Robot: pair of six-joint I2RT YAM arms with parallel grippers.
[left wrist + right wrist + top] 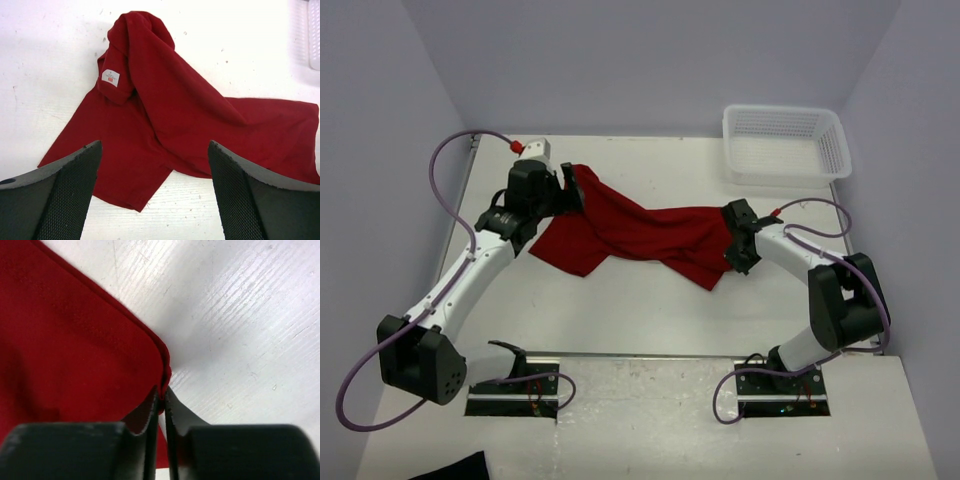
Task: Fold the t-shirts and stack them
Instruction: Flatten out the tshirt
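A plain dark red t-shirt (640, 232) lies crumpled across the middle of the white table, stretched from the back left to the right. In the left wrist view the shirt (165, 105) shows a small white label (110, 78) near a bunched fold. My left gripper (572, 190) hovers above the shirt's left end, open and holding nothing; its jaws (155, 145) stand wide apart. My right gripper (732, 240) is low at the shirt's right end. It is shut (161, 392) on the hemmed edge of the shirt (75, 340).
A white mesh basket (785, 140) stands at the back right corner. A black cloth scrap (450, 468) lies at the near left edge. Purple walls enclose the table. Bare white tabletop (650, 310) lies between the shirt and the arm bases.
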